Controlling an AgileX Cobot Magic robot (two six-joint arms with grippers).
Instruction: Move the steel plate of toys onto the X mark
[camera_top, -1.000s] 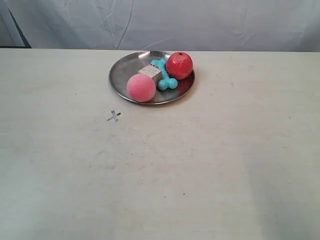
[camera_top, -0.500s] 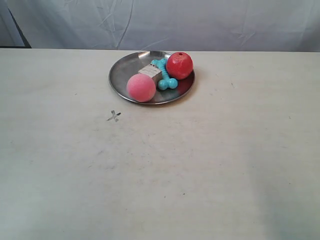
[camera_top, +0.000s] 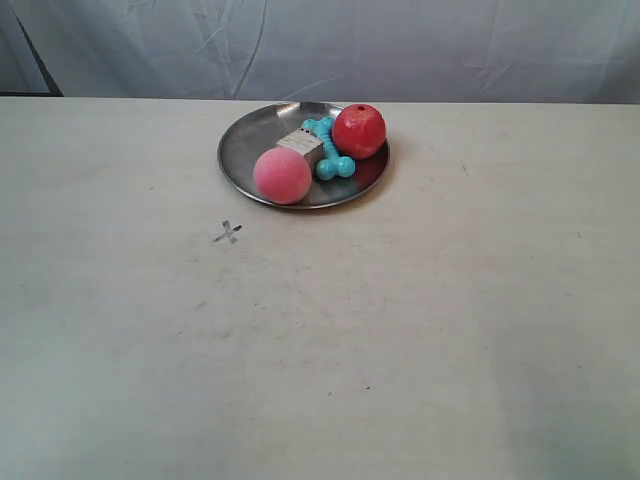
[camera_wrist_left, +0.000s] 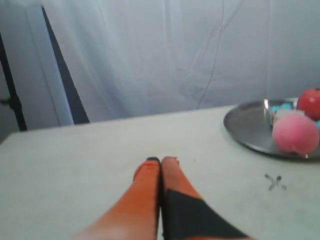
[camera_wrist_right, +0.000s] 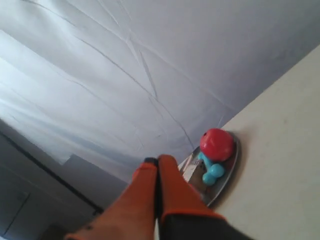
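Note:
The steel plate (camera_top: 243, 148) rests on the table near its far edge, holding a fuzzy pink ball (camera_top: 282, 175), a glossy red ball (camera_top: 359, 131), a turquoise bone (camera_top: 331, 160) and a pale wooden die (camera_top: 300, 143). The X mark (camera_top: 228, 233) lies on the table a little in front of the plate, toward the exterior view's left. Neither arm shows in the exterior view. My left gripper (camera_wrist_left: 161, 161) is shut and empty over bare table, with the steel plate (camera_wrist_left: 245, 126) and X mark (camera_wrist_left: 274, 182) off to one side. My right gripper (camera_wrist_right: 157, 161) is shut, apart from the steel plate (camera_wrist_right: 231, 170).
A creased white curtain (camera_top: 400, 45) hangs behind the table's far edge. A dark upright post (camera_wrist_left: 10, 90) stands beyond the table corner in the left wrist view. The pale tabletop (camera_top: 400, 330) stretches wide in front of the plate.

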